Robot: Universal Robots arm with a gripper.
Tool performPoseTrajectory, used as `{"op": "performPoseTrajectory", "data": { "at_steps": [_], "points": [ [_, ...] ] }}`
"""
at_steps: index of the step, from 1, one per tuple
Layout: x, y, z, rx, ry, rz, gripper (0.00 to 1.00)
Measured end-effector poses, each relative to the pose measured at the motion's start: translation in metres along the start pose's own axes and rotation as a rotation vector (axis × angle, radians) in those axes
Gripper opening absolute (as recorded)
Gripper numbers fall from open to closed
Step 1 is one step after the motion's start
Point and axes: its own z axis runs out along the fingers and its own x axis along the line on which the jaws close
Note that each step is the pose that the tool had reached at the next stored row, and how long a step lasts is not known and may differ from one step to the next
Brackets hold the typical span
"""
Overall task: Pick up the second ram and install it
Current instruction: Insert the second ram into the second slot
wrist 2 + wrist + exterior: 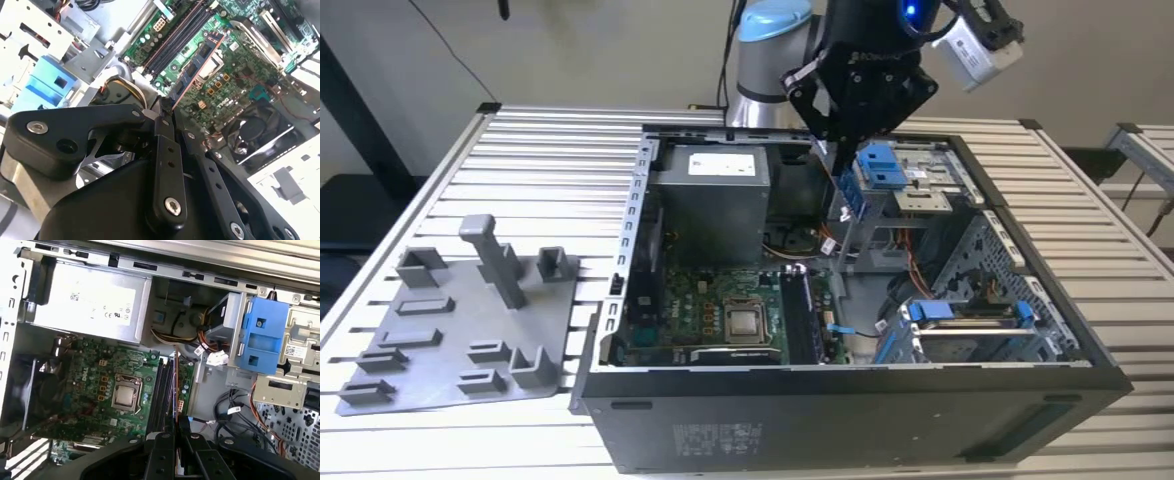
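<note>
1. Above the open computer case (854,400), the hand (167,107) is hanging over the motherboard (120,375).
2. Its fingers (162,135) are clamping the second ram (197,62) by one end — the stick is sticking out edge-on.
3. Below it, the memory slots (162,390) are lying beside the processor socket (125,396) — stick and slots are apart.

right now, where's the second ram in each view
exterior view: a blue stick slanting down from the gripper, which hangs above the open case.
second wrist view: the second ram is pinched at one end by the gripper, slanting out over the motherboard beside the memory slots.
first wrist view: edge-on, a thin line running along the memory slots.
shared landmark: the blue drive-bay clip.
</note>
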Motion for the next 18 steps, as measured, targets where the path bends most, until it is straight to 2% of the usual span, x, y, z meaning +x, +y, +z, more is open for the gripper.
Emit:
{"op": "performPoseTrajectory", "data": {
  "at_steps": [11, 18],
  "points": [
    [0.0, -0.0001, 0.0048, 0.001, -0.0041, 0.144, 0.14],
    [0.0, -0.0002, 0.007, 0.0038, -0.0043, 0.154, 0.14]
  ]
}}
